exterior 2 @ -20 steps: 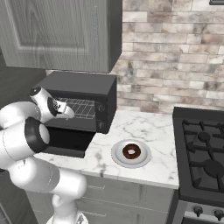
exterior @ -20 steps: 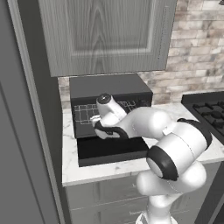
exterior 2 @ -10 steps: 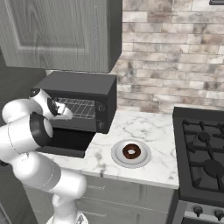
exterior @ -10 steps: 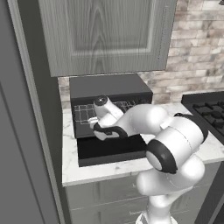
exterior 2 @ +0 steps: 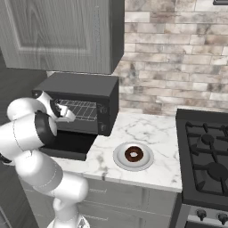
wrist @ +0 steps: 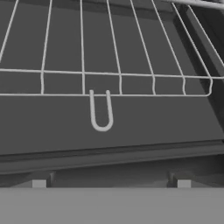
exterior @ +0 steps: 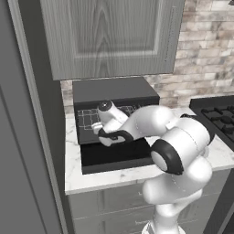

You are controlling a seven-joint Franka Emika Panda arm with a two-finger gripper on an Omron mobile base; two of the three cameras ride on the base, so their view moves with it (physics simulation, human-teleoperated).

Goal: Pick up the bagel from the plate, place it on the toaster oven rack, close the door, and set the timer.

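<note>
Silvery wire of the toaster oven rack (wrist: 105, 83) is closer now since I've eased in, jaws spread wide and empty, while the bagel (exterior 2: 133, 154) sits on its plate (exterior 2: 119, 159), so probably pulling the rack first.

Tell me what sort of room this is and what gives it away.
A home kitchen, rendered. Signs: a black boxy toaster oven on a white marble counter, a black gas stove beside it, and a grey wood wall cabinet against a brick backsplash.
</note>
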